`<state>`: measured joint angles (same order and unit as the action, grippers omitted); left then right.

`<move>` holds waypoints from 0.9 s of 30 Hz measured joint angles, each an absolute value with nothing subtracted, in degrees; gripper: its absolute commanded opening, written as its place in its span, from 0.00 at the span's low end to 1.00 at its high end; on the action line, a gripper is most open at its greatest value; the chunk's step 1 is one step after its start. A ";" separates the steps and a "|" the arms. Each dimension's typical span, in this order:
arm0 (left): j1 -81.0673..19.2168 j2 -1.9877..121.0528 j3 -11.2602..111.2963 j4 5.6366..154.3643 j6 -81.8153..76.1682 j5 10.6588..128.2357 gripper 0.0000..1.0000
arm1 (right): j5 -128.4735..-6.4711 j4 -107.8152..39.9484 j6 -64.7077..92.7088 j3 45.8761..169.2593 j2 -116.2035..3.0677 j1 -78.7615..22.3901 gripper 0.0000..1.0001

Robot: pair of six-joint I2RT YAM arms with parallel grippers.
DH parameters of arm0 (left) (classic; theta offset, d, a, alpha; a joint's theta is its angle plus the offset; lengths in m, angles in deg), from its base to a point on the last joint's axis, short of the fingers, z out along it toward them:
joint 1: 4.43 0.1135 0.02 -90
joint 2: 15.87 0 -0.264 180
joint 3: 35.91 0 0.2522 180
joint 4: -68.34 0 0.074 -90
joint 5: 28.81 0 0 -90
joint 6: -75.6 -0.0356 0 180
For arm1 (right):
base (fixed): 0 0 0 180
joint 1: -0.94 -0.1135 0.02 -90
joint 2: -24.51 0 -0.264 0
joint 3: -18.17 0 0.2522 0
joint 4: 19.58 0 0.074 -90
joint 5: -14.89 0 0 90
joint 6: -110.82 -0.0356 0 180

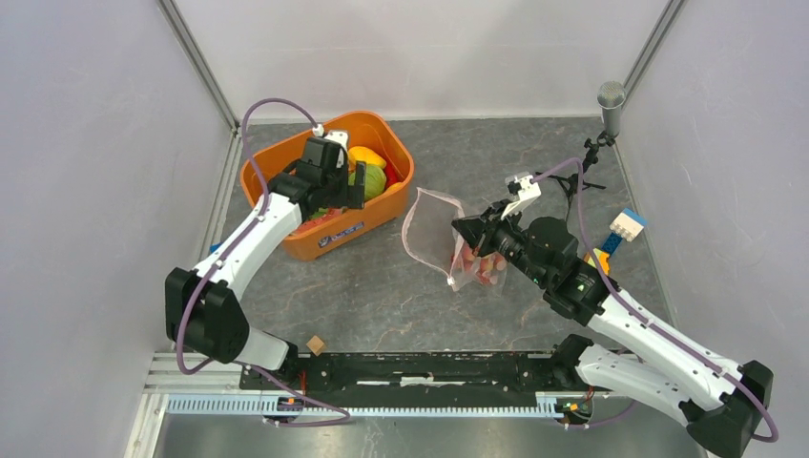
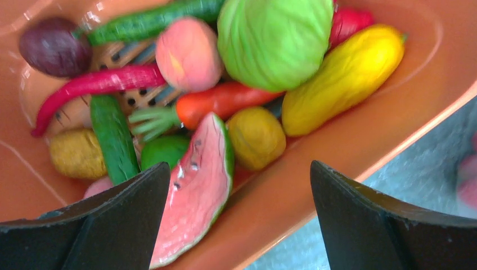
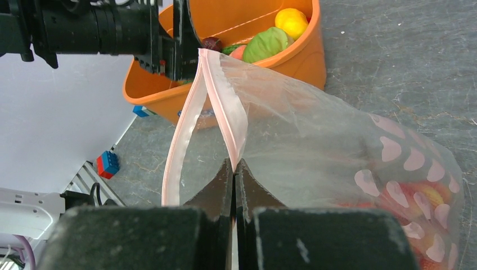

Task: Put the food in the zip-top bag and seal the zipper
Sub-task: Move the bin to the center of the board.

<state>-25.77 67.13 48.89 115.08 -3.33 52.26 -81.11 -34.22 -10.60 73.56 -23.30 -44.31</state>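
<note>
Left tool (image 2: 239, 169): jaws spread full wide, holding nothing, poised over the orange plastic tub (image 1: 383, 218) at the far left of the grey desk (image 1: 382, 296). Just below it lies a red-and-green plastic watermelon slice (image 2: 194, 188), leaning at the tub's near wall. A round green toy cabbage (image 2: 273, 39) and a long yellow toy fruit (image 2: 343, 79) lie further in.

Right tool (image 3: 233, 169): clamped tight on the pale pink zipper strip (image 3: 225, 112) of the clear floppy plastic bag with pink spots (image 3: 337, 140). It holds one lip up so the mouth gapes towards the tub. The bag sits mid-desk, right of the tub and apart from it. A few red toy pieces (image 3: 419, 205) lie in its bottom.

Step in hand, by my reading: grip the tub's wall and shift the tub towards the bag.
- Descend on the tub's near wall, one jaw on each side of it.
- Mind the slice beside the left finger.
- Close on the wall before shifting.
- The slack bag mouth may fold, so the right tool should hold steady.
</note>
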 measured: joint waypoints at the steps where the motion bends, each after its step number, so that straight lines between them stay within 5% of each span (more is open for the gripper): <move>1: -25.97 67.13 48.65 115.97 -3.40 52.59 1.00 | -81.11 -34.25 -10.60 73.49 -23.21 -44.31 0.00; 16: -39.47 66.69 45.81 118.53 -3.49 64.58 1.00 | -81.94 -34.35 -10.71 72.86 -21.97 -44.31 0.00; 27: -37.64 67.32 46.25 108.50 -3.07 61.77 1.00 | -87.91 -35.88 -11.81 72.03 -17.55 -44.31 0.00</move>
